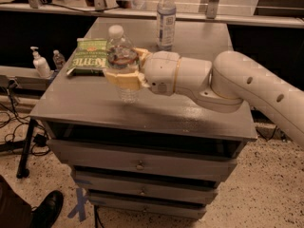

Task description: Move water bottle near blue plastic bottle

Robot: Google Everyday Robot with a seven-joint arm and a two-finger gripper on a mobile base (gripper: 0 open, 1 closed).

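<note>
The water bottle, clear and ribbed with a white cap and a red-and-white band, stands upright at the middle left of the grey cabinet top. My gripper is shut on it, its cream fingers wrapping the bottle's middle. The bottle's base is just above or on the surface; I cannot tell which. The blue plastic bottle, taller with a white cap and a large white-and-blue label, stands at the far edge of the top, well behind and to the right of the held bottle.
A green snack bag lies flat just left of and behind the held bottle. My white arm crosses the right half of the top. A pump bottle and a small bottle stand on a lower ledge at left. Drawers lie below.
</note>
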